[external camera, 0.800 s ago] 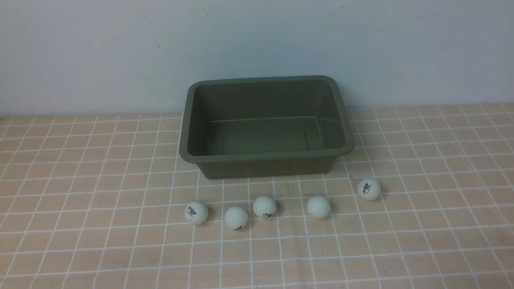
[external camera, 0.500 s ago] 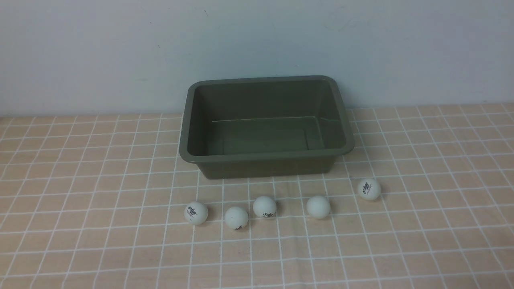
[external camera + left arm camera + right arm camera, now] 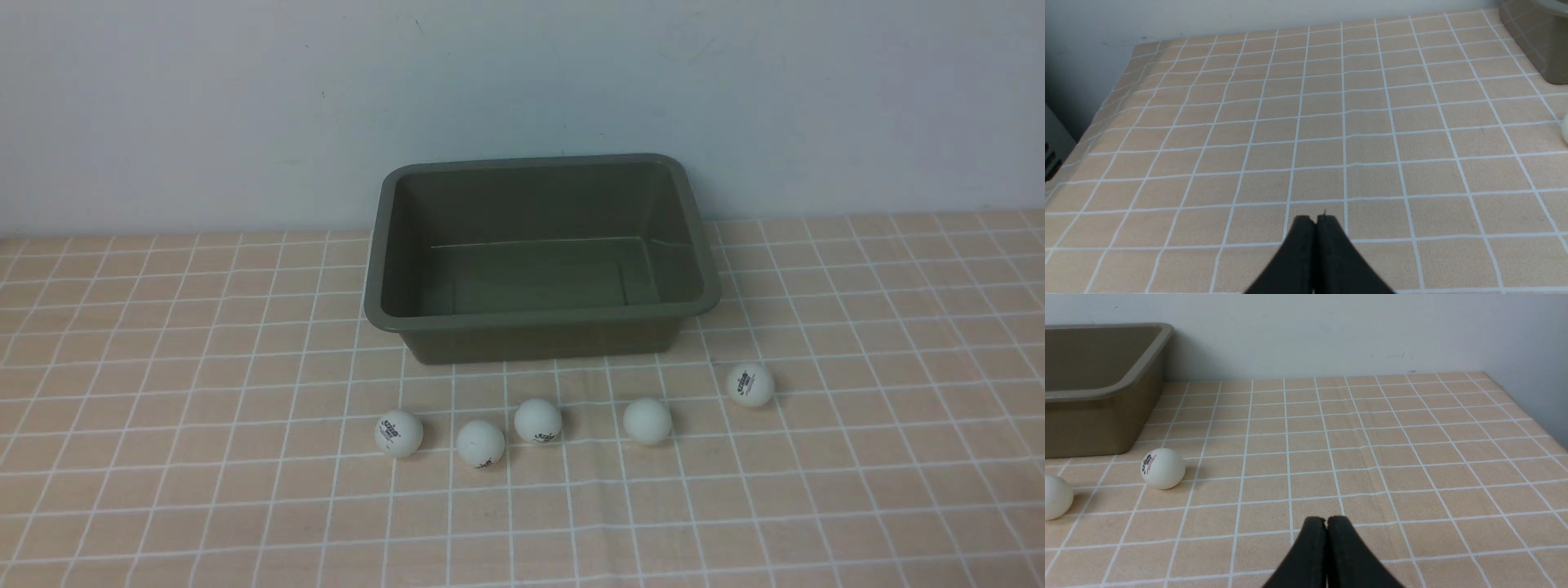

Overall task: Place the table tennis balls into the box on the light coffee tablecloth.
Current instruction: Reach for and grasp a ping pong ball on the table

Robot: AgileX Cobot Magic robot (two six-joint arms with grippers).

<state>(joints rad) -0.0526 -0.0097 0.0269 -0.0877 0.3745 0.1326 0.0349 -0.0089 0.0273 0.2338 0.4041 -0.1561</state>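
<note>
The task is standing at its very start, judging by how things lie: none of the five small white matte table tennis balls is sitting inside the rectangular olive-green plastic box with the flared rim, whose visible floor is bare. All five are still waiting to be picked up and dropped in.

The balls are resting on the light peach-beige tablecloth with its thin white grid, spread in a loose row on the near side of the box. Two are lying toward the robot's left, one is lying near the middle, and two are lying toward the right, the farthest right being closest to the box's right corner. The box is standing upright on the cloth near the pale wall.

The left gripper and the right gripper are each keeping their fingers pressed together, pinching nothing.

Compared with the earlier front pictures, nothing is visibly changing: the balls and box are keeping their places.
</note>
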